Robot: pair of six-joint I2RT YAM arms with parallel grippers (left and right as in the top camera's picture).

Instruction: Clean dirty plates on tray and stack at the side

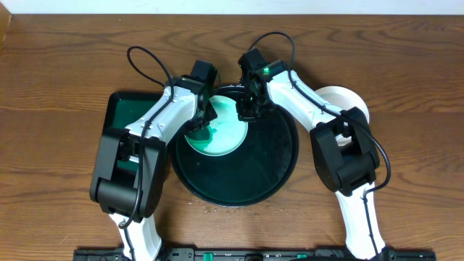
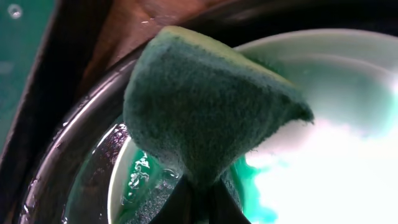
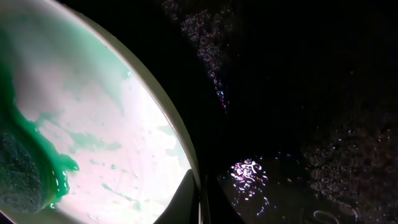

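1. My left claw (image 2: 200, 200) is clamped tight on the sponge (image 2: 205, 106). It pinches the lower edge so the broad scouring face bulges free to meet the plate (image 1: 221, 132).
2. My right claw (image 3: 200, 202) is nearly closed across that plate's right rim, one finger inside and one outside. I judge this pins it against the scrubbing push.
3. The plate lies upper left in the tray (image 1: 279, 163) with green wash pooled on it, so drips land there and not on the tabletop (image 1: 58, 72).
4. Both my arms reach inward from opposite sides, wrists bent down over the plate.
5. A white plate (image 1: 342, 95) sits beyond my right arm, probably the stack.
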